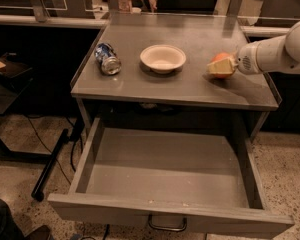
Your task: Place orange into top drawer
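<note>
While my gripper [226, 67] holds the orange [220, 59] clamped at the counter's [180, 90] right edge, I record the open top drawer [165, 170] empty: grasp done, transfer and release outstanding.

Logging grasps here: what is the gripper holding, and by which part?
The gripper holds the orange around its lower half, at the tabletop's right side.

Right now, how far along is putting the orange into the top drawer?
Done: the top drawer stands pulled open. In hand: the gripper is at the orange on the tabletop's right side; a firm hold cannot be confirmed. Left: carrying the orange over the drawer and releasing it inside.
</note>
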You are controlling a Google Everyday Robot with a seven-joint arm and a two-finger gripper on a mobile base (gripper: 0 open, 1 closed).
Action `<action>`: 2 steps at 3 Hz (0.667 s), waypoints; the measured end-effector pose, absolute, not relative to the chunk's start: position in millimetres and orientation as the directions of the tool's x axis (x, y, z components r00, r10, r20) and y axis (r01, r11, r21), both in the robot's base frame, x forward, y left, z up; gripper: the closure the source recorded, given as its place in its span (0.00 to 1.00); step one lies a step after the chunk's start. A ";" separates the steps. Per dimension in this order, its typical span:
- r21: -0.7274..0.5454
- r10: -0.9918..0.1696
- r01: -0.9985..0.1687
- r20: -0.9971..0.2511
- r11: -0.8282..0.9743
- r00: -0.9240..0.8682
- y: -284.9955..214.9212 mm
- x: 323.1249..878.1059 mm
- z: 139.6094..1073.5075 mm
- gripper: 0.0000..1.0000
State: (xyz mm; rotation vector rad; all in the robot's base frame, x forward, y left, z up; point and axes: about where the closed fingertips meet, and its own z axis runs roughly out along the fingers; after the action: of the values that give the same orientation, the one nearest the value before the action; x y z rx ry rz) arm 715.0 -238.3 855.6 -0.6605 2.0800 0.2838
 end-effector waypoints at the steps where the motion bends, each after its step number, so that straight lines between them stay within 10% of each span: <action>1: -0.056 -0.366 -0.588 -0.829 0.807 -0.422 -227.2 687.2 873.6 1.00; 2: -0.039 -0.360 -0.636 -0.851 0.771 -0.383 -219.9 621.4 910.9 1.00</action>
State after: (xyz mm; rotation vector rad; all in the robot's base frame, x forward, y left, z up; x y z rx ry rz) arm 621.4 -219.9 910.9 -0.7470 2.0100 0.3649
